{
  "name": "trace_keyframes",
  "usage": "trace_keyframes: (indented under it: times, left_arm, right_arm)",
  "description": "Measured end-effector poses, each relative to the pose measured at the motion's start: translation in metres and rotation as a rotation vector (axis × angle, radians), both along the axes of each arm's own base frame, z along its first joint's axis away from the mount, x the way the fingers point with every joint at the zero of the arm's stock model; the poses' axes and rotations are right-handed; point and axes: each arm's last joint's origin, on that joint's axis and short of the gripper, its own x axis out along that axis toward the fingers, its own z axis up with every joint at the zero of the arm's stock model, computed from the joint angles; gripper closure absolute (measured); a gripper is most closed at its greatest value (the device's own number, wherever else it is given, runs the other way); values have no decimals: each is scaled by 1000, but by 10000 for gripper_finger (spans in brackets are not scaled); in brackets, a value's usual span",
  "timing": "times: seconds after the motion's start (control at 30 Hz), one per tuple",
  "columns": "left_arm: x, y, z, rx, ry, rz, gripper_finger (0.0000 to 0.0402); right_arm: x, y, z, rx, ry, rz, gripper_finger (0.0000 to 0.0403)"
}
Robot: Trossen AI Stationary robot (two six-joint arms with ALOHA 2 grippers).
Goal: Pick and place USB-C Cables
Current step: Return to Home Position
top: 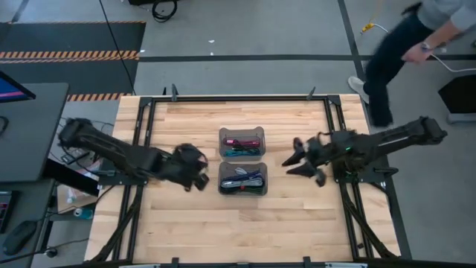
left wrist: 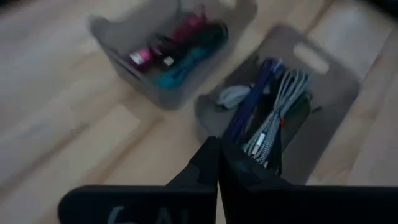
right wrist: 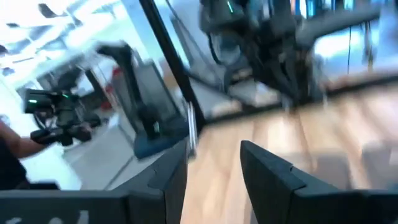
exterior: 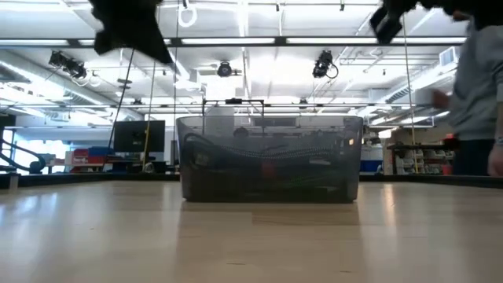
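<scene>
Two translucent grey bins stand side by side at the table's middle. The far bin (top: 241, 141) holds maroon and teal USB-C cables (left wrist: 177, 43). The near bin (top: 243, 179) holds purple, grey braided and white cables (left wrist: 267, 112). My left gripper (top: 201, 177) hangs shut and empty above the table, just left of the near bin; its fingers (left wrist: 217, 171) show closed together in the left wrist view. My right gripper (top: 291, 158) is raised to the right of the bins, open, with nothing between its fingers (right wrist: 214, 168).
Bare wooden tabletop (top: 245, 231) lies all around the bins. A black frame (top: 238, 98) runs along the table's edges. A person (top: 416, 45) moves on the floor beyond the far right corner and also shows at the right of the low view (exterior: 479, 86).
</scene>
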Motion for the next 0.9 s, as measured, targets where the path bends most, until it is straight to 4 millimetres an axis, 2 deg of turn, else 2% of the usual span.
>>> trace_keyframes:
  times: [0.17, 0.27, 0.4, 0.53, 0.67, 0.77, 0.9]
  left_arm:
    - [-35, 13, 41, -28, -173, 24, 397]
    - [-54, 16, 62, 105, -246, -42, 397]
    - [-73, 19, 78, 250, -290, -99, 397]
    - [-81, 18, 81, 352, -261, -144, 397]
    - [-84, 16, 78, 417, -203, -182, 397]
    - [-86, 16, 74, 413, -181, -182, 397]
    - [-87, 14, 60, 400, -185, -184, 397]
  right_arm:
    - [-33, -5, 29, -75, -233, 0, 247]
    - [-52, -8, 40, -82, -333, 13, 247]
    - [-73, -9, 48, -81, -414, 66, 247]
    - [-91, -11, 47, -132, -424, 93, 247]
    - [-112, -15, 49, -200, -298, 77, 247]
    - [-131, -19, 58, -250, -243, 51, 247]
    - [-155, -23, 72, -332, -320, 65, 247]
